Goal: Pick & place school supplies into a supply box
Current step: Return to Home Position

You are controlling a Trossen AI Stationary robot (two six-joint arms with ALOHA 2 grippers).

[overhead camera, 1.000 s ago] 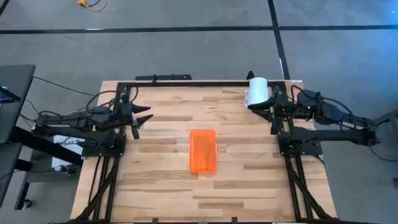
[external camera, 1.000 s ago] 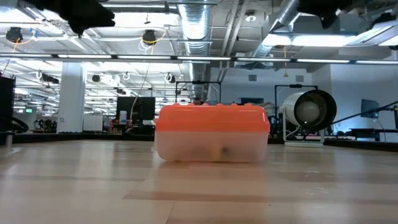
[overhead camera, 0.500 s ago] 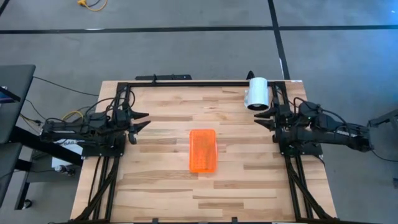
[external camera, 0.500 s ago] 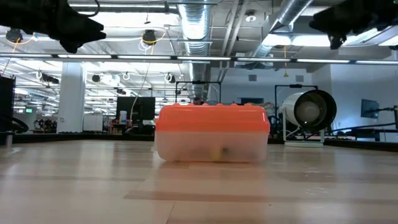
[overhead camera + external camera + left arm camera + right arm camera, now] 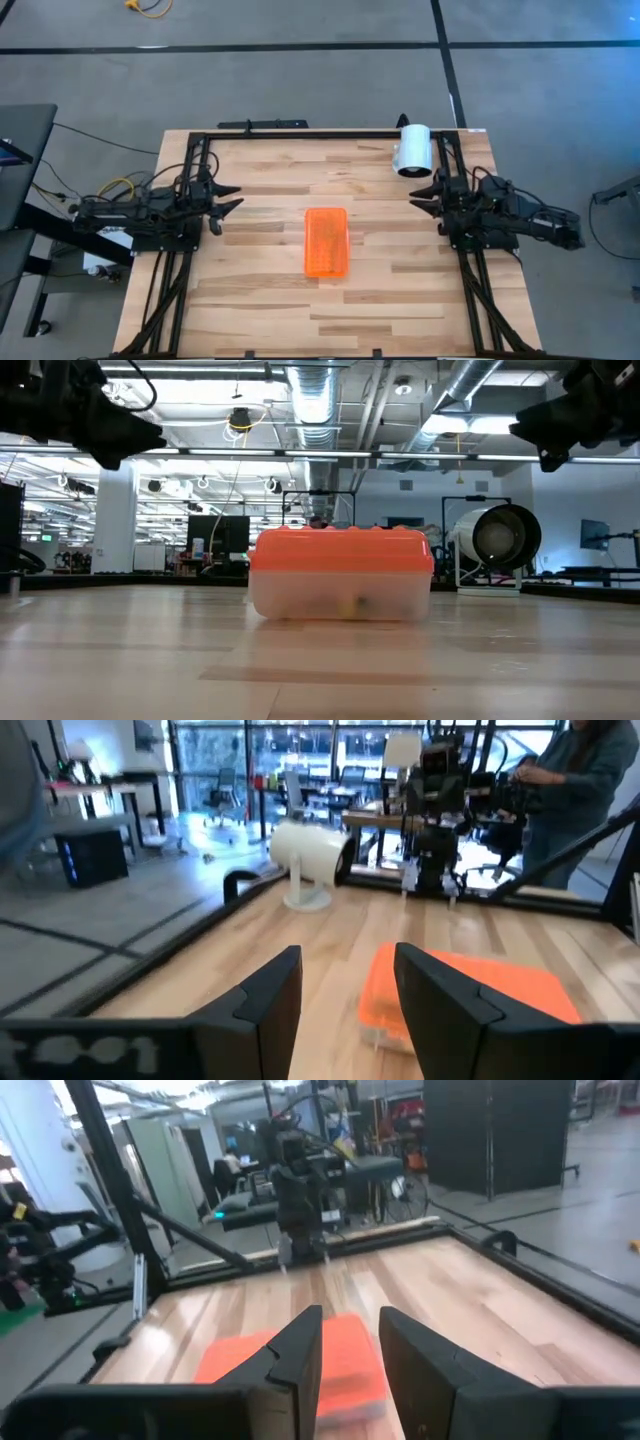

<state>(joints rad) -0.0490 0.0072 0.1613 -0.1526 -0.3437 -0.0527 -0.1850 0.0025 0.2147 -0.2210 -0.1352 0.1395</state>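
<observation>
The supply box (image 5: 325,242), a clear case with an orange lid, lies shut on the middle of the wooden table. In the low view a dim yellowish shape shows through the box's (image 5: 340,575) wall; otherwise the school supplies are hidden. My left gripper (image 5: 232,196) hovers open at the table's left edge, level and pointing at the box (image 5: 480,990). My right gripper (image 5: 420,192) hovers open at the right edge and faces the box (image 5: 235,1360) too. Nothing is between the fingers of either the left gripper (image 5: 348,990) or the right gripper (image 5: 350,1342).
A white cylinder (image 5: 413,150) lies on a stand at the far right corner, close to my right arm. A black frame (image 5: 300,133) runs along the table's far and side edges. A person (image 5: 585,770) stands beyond the right edge. Bare wood surrounds the box.
Both arms have come down from higher up and folded in over their bases at the table's side edges, and both grippers now point level. Neither finger gap has changed. The box has kept still.
</observation>
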